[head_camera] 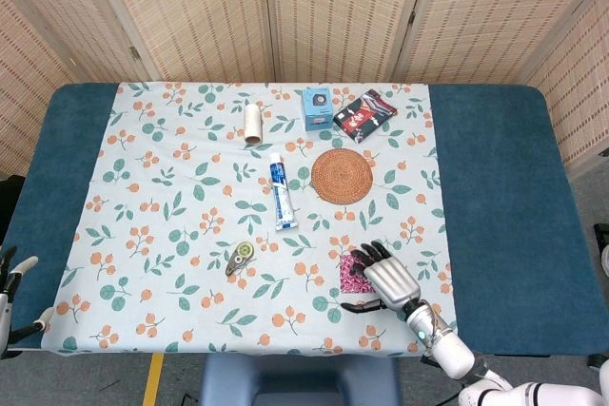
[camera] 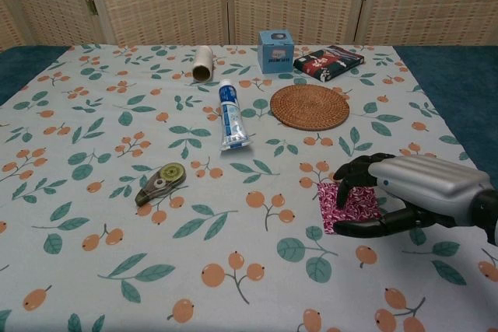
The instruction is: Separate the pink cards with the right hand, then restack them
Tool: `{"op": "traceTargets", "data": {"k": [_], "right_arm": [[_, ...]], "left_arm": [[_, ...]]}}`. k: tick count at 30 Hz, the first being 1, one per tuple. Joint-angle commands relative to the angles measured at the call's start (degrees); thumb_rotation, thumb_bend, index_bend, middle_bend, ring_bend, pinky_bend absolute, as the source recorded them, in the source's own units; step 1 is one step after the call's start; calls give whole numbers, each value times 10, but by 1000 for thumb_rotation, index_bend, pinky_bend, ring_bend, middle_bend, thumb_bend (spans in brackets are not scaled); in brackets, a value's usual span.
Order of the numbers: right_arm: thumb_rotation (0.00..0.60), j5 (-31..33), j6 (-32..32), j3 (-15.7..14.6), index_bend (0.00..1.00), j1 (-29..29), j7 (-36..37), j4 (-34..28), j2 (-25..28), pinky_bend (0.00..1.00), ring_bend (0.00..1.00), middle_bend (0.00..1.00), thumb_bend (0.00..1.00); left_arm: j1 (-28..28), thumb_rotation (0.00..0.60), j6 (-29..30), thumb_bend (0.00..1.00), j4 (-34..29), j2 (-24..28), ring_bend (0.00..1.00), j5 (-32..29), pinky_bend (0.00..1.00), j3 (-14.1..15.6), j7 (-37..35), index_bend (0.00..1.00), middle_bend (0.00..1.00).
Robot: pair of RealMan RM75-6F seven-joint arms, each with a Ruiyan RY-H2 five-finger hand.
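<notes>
One stack of pink cards (camera: 348, 205) lies on the table (head_camera: 495, 187) near its front edge, right of centre. Over it arches the right robot hand (camera: 405, 192), dark fingers (camera: 354, 172) curled down on the far edge and thumb along the near edge; whether it grips the cards, I cannot tell. Left robot hand (head_camera: 11, 278) sits at the table's left corner, fingers apart, empty.

R robot hand (camera: 405, 192) low, palm down, fingers (camera: 354, 172) curled fwd, thumb spread below. L robot hand (head_camera: 14, 282) at edge, fingers apart.
</notes>
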Motion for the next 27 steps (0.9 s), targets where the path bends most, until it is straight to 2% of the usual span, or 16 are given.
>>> {"op": "traceTargets", "data": {"k": [1, 19, 27], "right_arm": [[68, 1, 3, -4, 308, -4, 1, -1, 6, 0, 0, 148, 180], [68, -13, 54, -39, 309, -55, 29, -19, 84, 0, 0, 150, 180], [68, -41, 60, -32, 309, -56, 48, -26, 82, 0, 0, 150, 179]], "left_arm": [[0, 600, 0, 257, -1, 0, 115, 1, 0, 0, 1, 217, 63], [-2, 600, 2, 257, -12, 1, 116, 6, 0, 0, 12, 217, 63], [-2, 600, 5, 257, -16, 1, 115, 11, 0, 1, 13, 217, 63]]}}
